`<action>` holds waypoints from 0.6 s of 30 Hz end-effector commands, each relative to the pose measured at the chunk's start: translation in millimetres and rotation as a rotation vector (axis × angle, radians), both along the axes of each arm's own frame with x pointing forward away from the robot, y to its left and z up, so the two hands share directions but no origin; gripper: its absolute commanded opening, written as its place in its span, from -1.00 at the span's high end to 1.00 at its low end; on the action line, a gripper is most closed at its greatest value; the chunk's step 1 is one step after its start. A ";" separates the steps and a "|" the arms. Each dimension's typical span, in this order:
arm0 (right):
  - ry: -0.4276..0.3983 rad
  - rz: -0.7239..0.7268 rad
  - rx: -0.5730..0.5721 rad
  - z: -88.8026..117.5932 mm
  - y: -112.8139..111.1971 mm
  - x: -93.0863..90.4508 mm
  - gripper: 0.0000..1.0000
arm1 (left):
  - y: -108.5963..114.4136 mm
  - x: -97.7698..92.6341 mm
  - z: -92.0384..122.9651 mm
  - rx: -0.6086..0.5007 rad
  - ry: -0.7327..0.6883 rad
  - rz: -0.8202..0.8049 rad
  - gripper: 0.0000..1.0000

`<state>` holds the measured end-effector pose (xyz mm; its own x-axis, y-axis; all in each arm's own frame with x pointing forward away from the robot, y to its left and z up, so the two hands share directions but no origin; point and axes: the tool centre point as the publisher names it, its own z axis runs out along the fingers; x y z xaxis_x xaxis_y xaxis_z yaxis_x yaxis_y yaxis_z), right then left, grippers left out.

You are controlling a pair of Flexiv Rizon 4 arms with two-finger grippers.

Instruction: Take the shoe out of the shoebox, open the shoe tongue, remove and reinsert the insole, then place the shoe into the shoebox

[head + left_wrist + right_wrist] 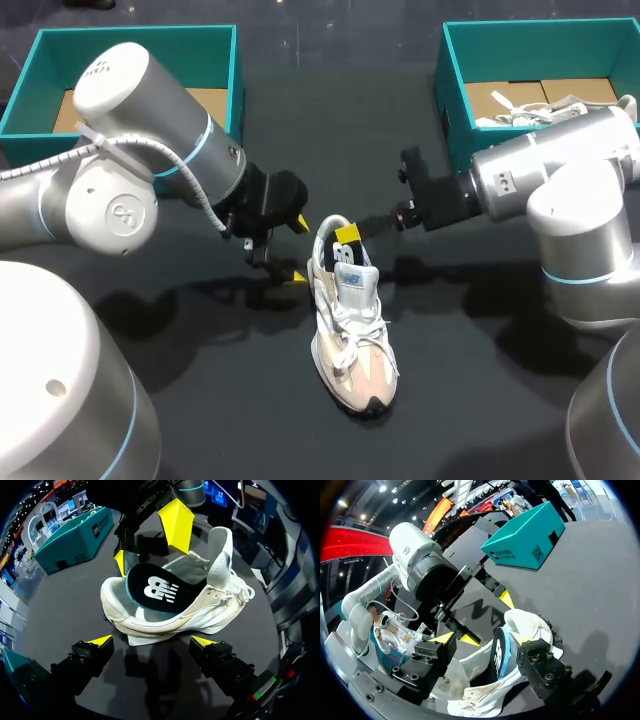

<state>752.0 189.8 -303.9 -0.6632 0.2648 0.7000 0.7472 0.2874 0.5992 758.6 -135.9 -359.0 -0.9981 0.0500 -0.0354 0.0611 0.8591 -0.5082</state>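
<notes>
A white and beige shoe [352, 335] stands upright on the dark table, toe toward me. Its black insole [155, 591] with a white logo sticks up, tilted, out of the heel opening, and the tongue [220, 555] is pulled up. My right gripper [345, 238] hovers over the heel. In the right wrist view the insole [500, 652] stands between the spread fingers of the right gripper [481, 645], with a gap on one side; it is open. My left gripper [152, 641] is open just beside the shoe's side, touching nothing.
A teal shoebox [130, 32] sits at the back left behind my left arm. A second teal shoebox [450, 80] at the back right holds another white shoe [530, 108]. Bare dark table lies in front of the shoe.
</notes>
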 end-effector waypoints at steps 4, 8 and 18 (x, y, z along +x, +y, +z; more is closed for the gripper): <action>0.044 -0.031 -0.040 5.2 -27.5 -5.0 -0.34 | 23.1 -3.9 14.1 -0.003 -0.007 -0.031 -1.00; 0.076 -0.061 -0.079 5.8 -43.9 -4.9 -0.34 | 35.9 -3.1 19.5 0.014 -0.017 -0.054 -1.00; 0.145 -0.107 -0.172 11.4 -76.1 -3.7 -0.27 | 65.7 2.1 33.1 0.049 -0.037 -0.061 -1.00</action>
<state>751.3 123.9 -304.6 -0.5263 0.4329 0.7318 0.8503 0.2749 0.4489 764.7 -81.6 -335.5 -0.9913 0.1132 -0.0665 0.1312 0.8768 -0.4626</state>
